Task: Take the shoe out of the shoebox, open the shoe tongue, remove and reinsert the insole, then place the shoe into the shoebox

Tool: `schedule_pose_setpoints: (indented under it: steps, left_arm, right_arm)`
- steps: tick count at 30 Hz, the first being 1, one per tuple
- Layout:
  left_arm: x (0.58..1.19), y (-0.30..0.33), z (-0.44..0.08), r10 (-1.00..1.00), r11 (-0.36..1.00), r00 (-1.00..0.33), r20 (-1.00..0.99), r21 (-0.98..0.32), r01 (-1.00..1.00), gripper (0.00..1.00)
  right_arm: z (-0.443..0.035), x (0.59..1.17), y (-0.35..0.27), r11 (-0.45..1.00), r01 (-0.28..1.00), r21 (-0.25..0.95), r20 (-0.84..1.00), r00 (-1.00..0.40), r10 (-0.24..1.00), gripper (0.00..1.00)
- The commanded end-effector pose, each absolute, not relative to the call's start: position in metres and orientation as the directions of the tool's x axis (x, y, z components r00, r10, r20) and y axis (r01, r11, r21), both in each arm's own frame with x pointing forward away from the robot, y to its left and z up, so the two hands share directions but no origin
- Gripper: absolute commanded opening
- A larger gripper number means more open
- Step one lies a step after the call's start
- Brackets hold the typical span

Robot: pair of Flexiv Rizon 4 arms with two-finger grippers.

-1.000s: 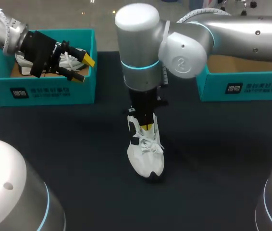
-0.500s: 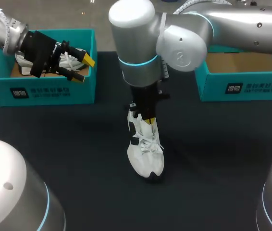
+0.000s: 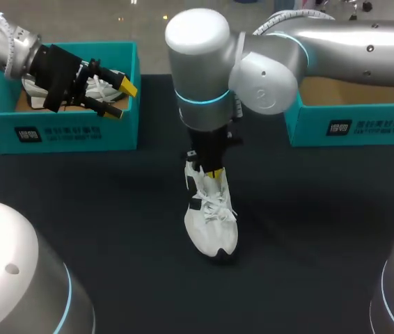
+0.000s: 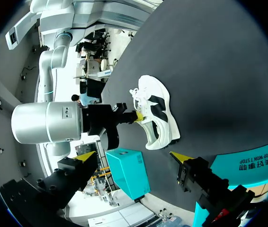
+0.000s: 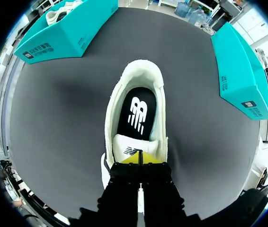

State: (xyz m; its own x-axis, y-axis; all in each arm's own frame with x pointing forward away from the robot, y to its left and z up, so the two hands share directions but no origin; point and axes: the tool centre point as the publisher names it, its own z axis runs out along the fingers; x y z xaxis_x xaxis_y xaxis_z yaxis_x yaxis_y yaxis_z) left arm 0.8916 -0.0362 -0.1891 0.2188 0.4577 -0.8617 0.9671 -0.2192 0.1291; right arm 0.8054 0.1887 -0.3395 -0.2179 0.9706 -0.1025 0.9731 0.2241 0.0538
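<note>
A white shoe [image 3: 211,219] stands on the black table, toe toward me. Its black insole [image 5: 136,113] lies inside, seen in the right wrist view. My right gripper [image 3: 214,174] comes down from above and is shut on the top of the white tongue [image 5: 130,149], its yellow tips [image 5: 141,157] pressed together. My left gripper [image 3: 117,99] hangs open over the left teal shoebox [image 3: 79,132], its fingers holding nothing. In the left wrist view the shoe [image 4: 156,116] lies well ahead of the open left gripper [image 4: 133,157].
A second white shoe [image 3: 101,88] lies in the left shoebox under my left gripper. Another teal shoebox [image 3: 350,129] stands at the back right, partly hidden behind my right arm. Black table surface [image 3: 308,223] surrounds the shoe.
My right gripper has risen slightly at the tongue, and its wrist swayed left and back again. The left arm and the shoe have kept still.
</note>
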Motion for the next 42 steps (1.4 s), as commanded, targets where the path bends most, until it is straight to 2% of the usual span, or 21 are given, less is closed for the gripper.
schedule_pose_setpoints:
  steps: [1, 5, 9, 26, 28, 29, 32, 34, 36, 40, 42]
  left_arm:
    - [0.891, -0.036, -0.189, 0.461, -0.219, 0.219, -0.860, 0.129, 0.967, 1.00]
    - [0.891, -0.036, -0.189, 0.461, -0.219, 0.219, -0.860, 0.129, 0.967, 1.00]
    - [0.891, -0.036, -0.189, 0.461, -0.219, 0.219, -0.860, 0.129, 0.967, 1.00]
    - [0.891, -0.036, -0.189, 0.461, -0.219, 0.219, -0.860, 0.129, 0.967, 1.00]
    - [0.891, -0.036, -0.189, 0.461, -0.219, 0.219, -0.860, 0.129, 0.967, 1.00]
    - [0.891, -0.036, -0.189, 0.461, -0.219, 0.219, -0.860, 0.129, 0.967, 1.00]
    - [0.891, -0.036, -0.189, 0.461, -0.219, 0.219, -0.860, 0.129, 0.967, 1.00]
    - [0.891, -0.036, -0.189, 0.461, -0.219, 0.219, -0.860, 0.129, 0.967, 1.00]
    - [0.891, -0.036, -0.189, 0.461, -0.219, 0.219, -0.860, 0.129, 0.967, 1.00]
    - [0.891, -0.036, -0.189, 0.461, -0.219, 0.219, -0.860, 0.129, 0.967, 1.00]
    - [0.891, -0.036, -0.189, 0.461, -0.219, 0.219, -0.860, 0.129, 0.967, 1.00]
  right_arm:
    - [-0.320, 0.804, 0.191, 0.253, 0.961, 0.111, -0.121, -0.239, 0.963, 0.00]
    - [-0.308, 0.807, 0.188, 0.375, 0.907, 0.190, -0.191, -0.341, 0.921, 0.00]
    - [-0.307, 0.812, 0.189, 0.473, 0.846, 0.247, -0.123, -0.457, 0.881, 0.00]
    - [-0.306, 0.813, 0.189, 0.474, 0.838, 0.270, -0.106, -0.463, 0.880, 0.00]
    - [-0.302, 0.824, 0.194, 0.694, 0.682, 0.232, -0.288, -0.633, 0.718, 0.00]
    - [-0.298, 0.830, 0.196, 0.807, 0.550, 0.216, -0.376, -0.716, 0.588, 0.00]
    - [-0.288, 0.838, 0.194, 0.954, 0.216, 0.206, -0.474, -0.831, 0.290, 0.00]
    - [-0.286, 0.841, 0.191, 0.991, 0.091, 0.093, -0.534, -0.836, 0.127, 0.00]
    - [-0.286, 0.846, 0.189, 0.998, -0.041, 0.051, -0.529, -0.848, -0.007, 0.00]
    - [-0.287, 0.854, 0.191, 0.971, -0.239, -0.015, -0.553, -0.807, -0.207, 0.00]
    - [-0.292, 0.860, 0.194, 0.954, -0.295, -0.043, -0.547, -0.793, -0.270, 0.00]
